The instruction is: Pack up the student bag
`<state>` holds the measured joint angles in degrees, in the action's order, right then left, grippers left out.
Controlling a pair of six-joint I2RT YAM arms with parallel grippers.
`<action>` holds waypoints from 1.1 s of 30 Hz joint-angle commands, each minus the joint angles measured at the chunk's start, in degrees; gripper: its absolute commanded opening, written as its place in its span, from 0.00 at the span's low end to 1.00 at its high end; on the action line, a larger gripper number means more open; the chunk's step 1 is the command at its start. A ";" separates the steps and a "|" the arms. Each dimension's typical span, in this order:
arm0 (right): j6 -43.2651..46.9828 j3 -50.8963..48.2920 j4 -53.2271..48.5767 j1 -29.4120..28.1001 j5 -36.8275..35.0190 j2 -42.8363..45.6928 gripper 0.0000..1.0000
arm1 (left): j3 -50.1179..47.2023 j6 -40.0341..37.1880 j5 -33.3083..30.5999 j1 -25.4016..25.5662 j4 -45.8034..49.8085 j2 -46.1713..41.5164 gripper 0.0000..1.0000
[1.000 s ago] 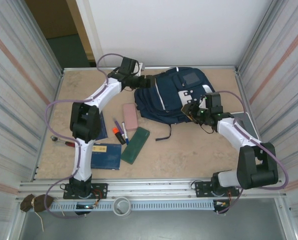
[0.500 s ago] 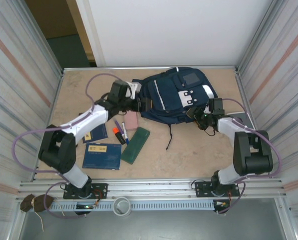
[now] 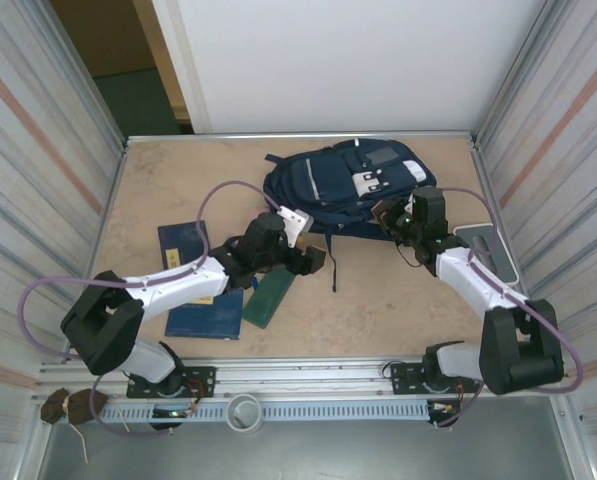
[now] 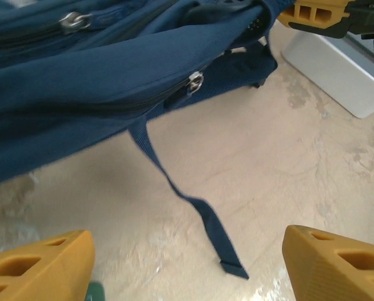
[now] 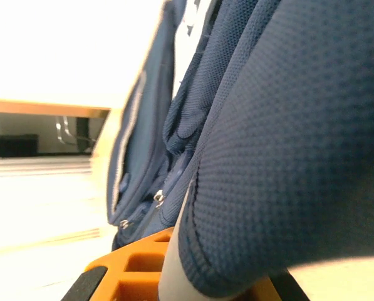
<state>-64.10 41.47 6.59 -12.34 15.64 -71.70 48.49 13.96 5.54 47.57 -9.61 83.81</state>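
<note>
Large navy fabric backpack (image 3: 343,190): long axis left-right on far surface (image 3: 398,290). Right hand (image 3: 392,216) touching its right edge, grip unclear. Left hand (image 4: 185,266) wide, empty, just nearside.

- No text, brand or number can be read anywhere.
- The white patch (image 3: 363,183) on the student bag (image 3: 313,195) bears dark marks too small to read.
</note>
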 commanded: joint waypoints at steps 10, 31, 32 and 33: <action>-2.44 5.96 2.73 -3.83 -3.25 2.88 0.00 | 6.04 -5.34 -15.71 6.13 -10.84 8.84 0.59; -1.25 4.85 1.18 -3.93 -3.33 2.53 0.00 | 17.36 -3.84 -25.34 6.33 -13.13 22.07 0.30; -1.05 4.68 1.01 -3.82 -3.48 2.60 0.00 | 17.74 -3.70 -25.77 6.31 -12.55 22.24 0.27; -0.85 4.38 0.93 -3.72 -3.51 2.62 0.00 | 18.00 -3.56 -26.17 6.28 -12.12 22.36 0.21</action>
<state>-65.58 44.25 4.93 -15.53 12.60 -70.13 63.88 10.24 -17.12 53.80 -20.86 105.25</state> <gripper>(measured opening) 0.055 0.246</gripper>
